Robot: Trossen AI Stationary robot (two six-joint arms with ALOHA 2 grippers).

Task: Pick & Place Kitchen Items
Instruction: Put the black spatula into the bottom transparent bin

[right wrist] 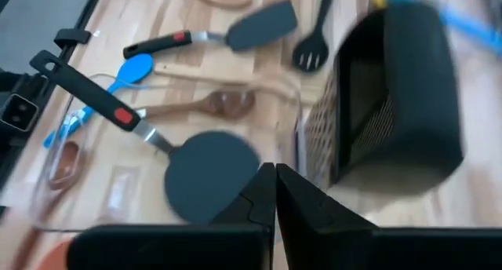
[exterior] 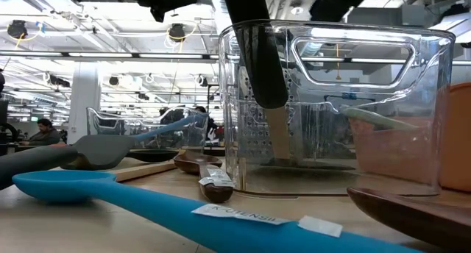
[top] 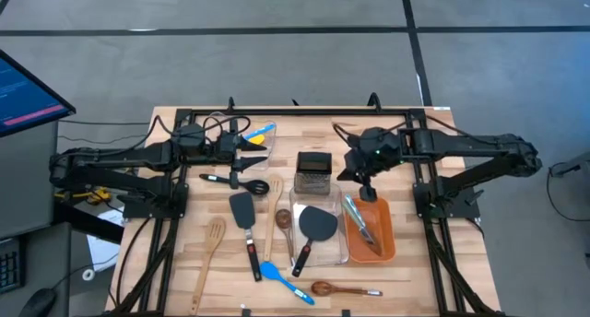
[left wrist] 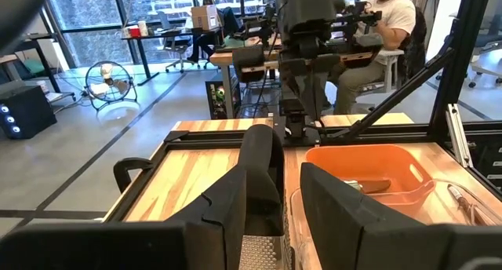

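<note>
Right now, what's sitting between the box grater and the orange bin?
High view: a clear container holding a round black turner sits just below and between the box grater and the orange bin, with no bare table showing.

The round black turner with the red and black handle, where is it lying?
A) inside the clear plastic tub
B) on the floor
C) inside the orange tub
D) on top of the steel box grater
A: from above, the round black turner has its head inside the clear plastic tub, between the steel box grater and the orange tub, its handle sticking out over the edge.
</note>
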